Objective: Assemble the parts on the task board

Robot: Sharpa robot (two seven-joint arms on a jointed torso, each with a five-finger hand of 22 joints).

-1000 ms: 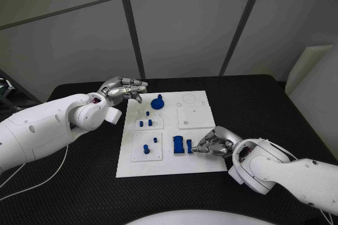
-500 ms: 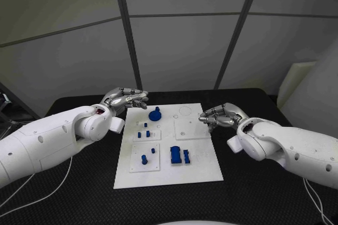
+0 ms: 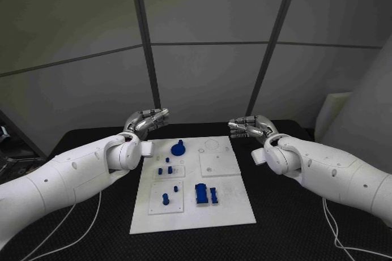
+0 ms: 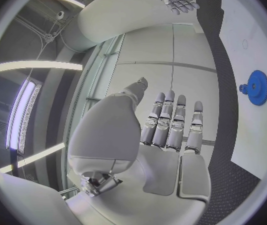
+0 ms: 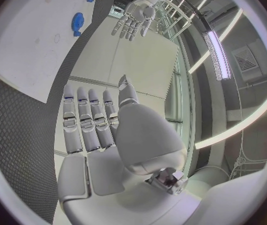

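- Black desk, grey panel walls behind, white task board lying in the middle.
- Right hand up off the board's near edge now, raised beyond the far end, fingers slightly curled and close together, holding nothing.
- Left hand lifted too, flat and empty.
- Blue parts sitting on the board, gear at the far end.
- Looks like a finish or a reset.

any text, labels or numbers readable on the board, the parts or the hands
None can be read.
The task board shows faint engraved circles and small dots, no legible letters or numbers.
The blue gear and the blue blocks carry no visible marking.
The left hand and right hand show no label.
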